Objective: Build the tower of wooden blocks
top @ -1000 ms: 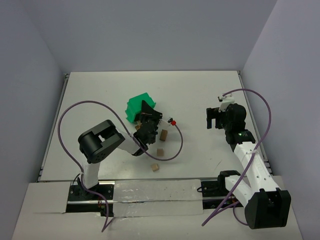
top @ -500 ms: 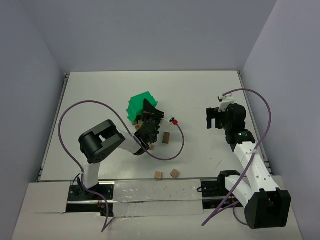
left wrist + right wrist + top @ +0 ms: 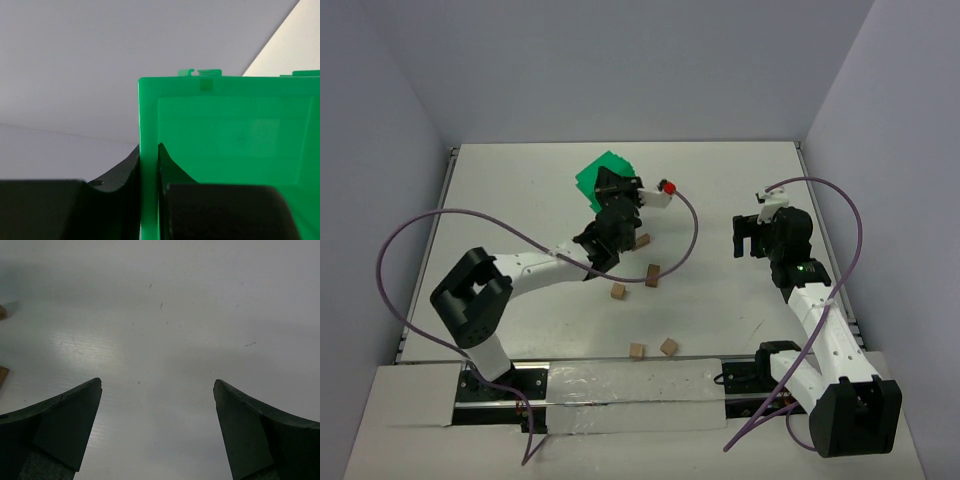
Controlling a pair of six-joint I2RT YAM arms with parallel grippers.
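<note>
Wood blocks (image 3: 652,275) lie scattered loose; left fingers (image 3: 50,210) pinch the green bin (image 3: 230,130) by its wall, right fingers (image 3: 60,425) gape empty.

Green bin (image 3: 592,173) half hidden behind left gripper (image 3: 609,191), two wood blocks (image 3: 2,376) clipped at wrist view's edge

Built alike, left arm (image 3: 530,268) and right arm (image 3: 823,330): white links between chunky black joint housings; trailed by a looping purple cable (image 3: 450,211) apiece, with a red-tipped plug (image 3: 669,186) on the left's; lit by a small green lamp (image 3: 801,267) on the right; tipped with dark, curved, wedge-shaped fingers (image 3: 62,427).
</note>
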